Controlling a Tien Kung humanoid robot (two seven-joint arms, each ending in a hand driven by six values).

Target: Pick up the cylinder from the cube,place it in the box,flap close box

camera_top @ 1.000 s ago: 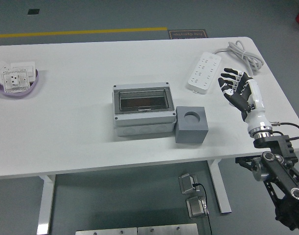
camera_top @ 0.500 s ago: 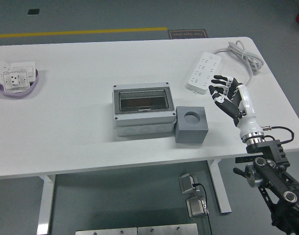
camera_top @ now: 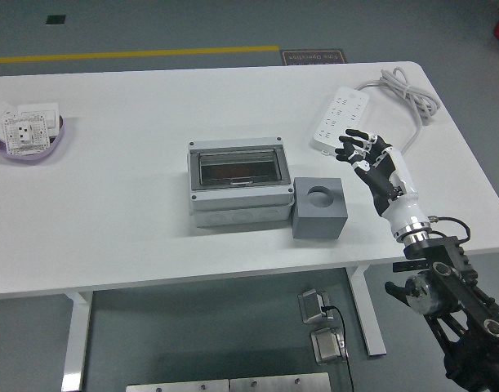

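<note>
Head view, as I see it. Right hand (camera_top: 368, 162): raised over the table (camera_top: 118, 212) to the right of the cube, fingers spread, grasping nothing. Cube (camera_top: 319, 208): grey, touching the box's right side, the round cylinder (camera_top: 321, 194) sunk in its top. Box (camera_top: 240, 180): grey, clear lid lying flat. Power strip (camera_top: 340, 118): behind the hand. Tray (camera_top: 27, 135): far left.
</note>
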